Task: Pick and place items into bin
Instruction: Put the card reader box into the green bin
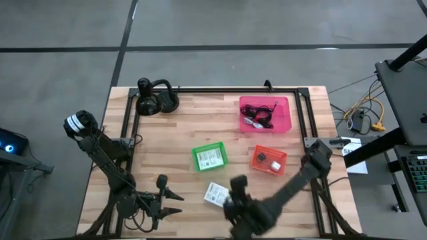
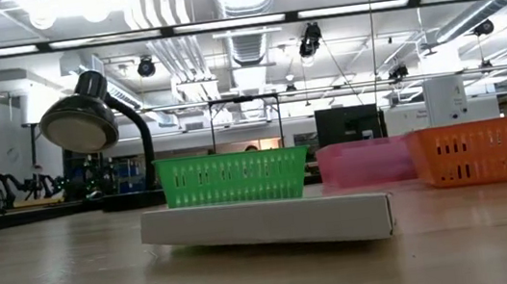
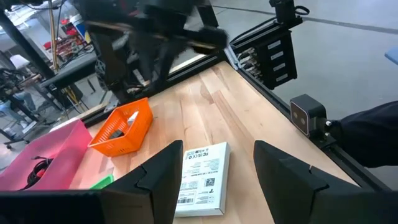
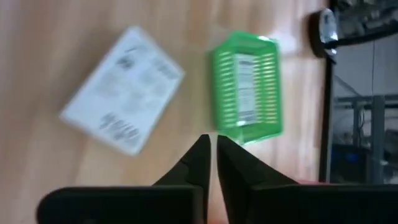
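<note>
Nearest the front edge, one white flat packet is still lying loose on the table, outside every bin; the low view shows it flat on the wood in front of the green bin. The right gripper is hanging just beside this packet, its fingers pressed together on nothing, so no grasp is being made. The left gripper is waiting at the near left corner, pointing toward the packet with its fingers standing apart and empty.

Further back, the green bin is already holding a white packet with a printed label. The orange bin is holding small pieces, one dark and one white. Farthest, the pink bin is holding the black and red cables. The black desk lamp is sitting at the far left corner, not part of the work.

Judgement: sorting is nearly complete. The one loose packet appears to be the only item outstanding, and it is still needing to be picked and binned.
</note>
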Motion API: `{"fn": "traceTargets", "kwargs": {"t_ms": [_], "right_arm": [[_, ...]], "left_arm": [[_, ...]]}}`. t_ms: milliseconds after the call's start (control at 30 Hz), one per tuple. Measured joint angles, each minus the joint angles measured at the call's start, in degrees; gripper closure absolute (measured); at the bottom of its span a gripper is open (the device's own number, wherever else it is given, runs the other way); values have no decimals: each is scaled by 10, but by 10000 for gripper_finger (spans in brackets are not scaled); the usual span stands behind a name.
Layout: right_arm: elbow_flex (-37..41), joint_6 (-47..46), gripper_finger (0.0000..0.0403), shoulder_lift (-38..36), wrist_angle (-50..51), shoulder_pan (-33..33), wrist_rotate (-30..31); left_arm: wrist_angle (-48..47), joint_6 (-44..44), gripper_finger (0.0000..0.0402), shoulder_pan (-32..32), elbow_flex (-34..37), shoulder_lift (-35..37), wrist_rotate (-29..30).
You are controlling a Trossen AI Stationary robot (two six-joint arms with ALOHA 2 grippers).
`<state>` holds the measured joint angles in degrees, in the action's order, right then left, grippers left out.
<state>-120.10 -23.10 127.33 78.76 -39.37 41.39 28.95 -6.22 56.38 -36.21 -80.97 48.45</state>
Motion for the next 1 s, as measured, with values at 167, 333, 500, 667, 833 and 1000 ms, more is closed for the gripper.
{"fn": "traceTargets", "kwargs": {"t_ms": [167, 333, 500, 667, 833, 1000], "right_arm": [[69, -33, 394, 16, -38, -54, 1], [170, -36, 394, 21, -114, -73, 5], [258, -25, 394, 21, -214, -70, 9], [316, 53, 394, 16, -329, -69, 10], [333, 95, 394, 13, -363, -63, 4], [343, 171, 395, 13, -423, -38, -57]], "left_arm": [[0, 0, 220, 0, 0, 0, 0], [0, 0, 220, 0, 0, 0, 0], [0, -1, 220, 0, 0, 0, 0], [0, -1, 220, 0, 0, 0, 0], [2, -1, 220, 0, -3, 0, 0], [1, 0, 220, -1, -3, -1, 0]]}}
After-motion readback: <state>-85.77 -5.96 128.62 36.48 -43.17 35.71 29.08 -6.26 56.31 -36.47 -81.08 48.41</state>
